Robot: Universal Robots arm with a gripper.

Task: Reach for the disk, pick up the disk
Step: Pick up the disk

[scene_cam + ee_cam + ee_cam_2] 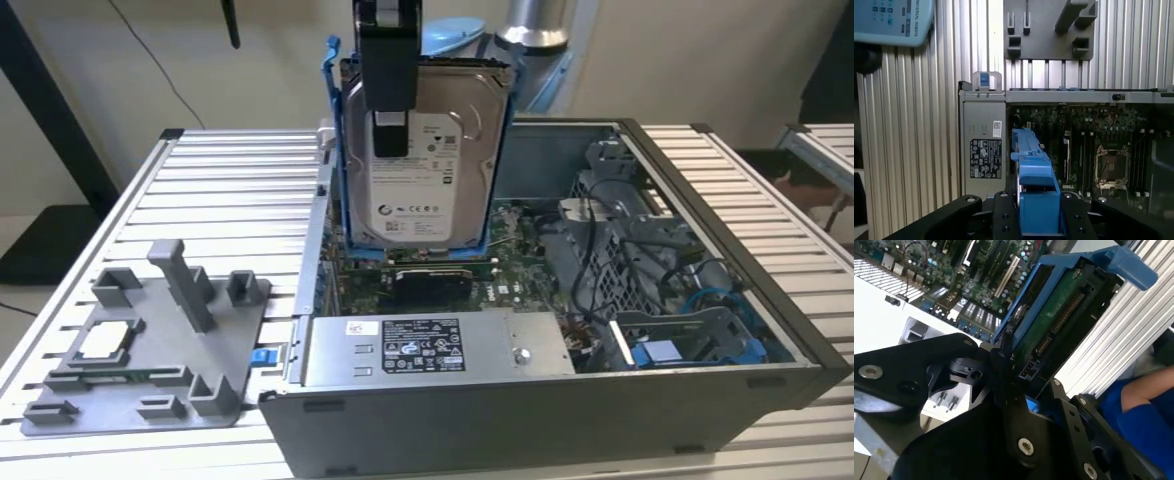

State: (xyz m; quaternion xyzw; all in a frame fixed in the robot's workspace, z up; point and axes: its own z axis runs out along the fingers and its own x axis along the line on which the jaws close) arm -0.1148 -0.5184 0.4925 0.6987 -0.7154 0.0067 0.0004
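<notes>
The gripper (388,125) has its jaws clamped on the one disk (434,150), a black finger lying down the labelled face. The disk hangs upright in the upper middle of the exterior view, above the open computer case (694,400). In the second wrist view the disk (1054,315) shows its green board side inside the blue rails. One grey power supply (427,345) sits at the case's front. One grey fixture tray (147,350) rests on the slatted surface (214,180) at lower left.
</notes>
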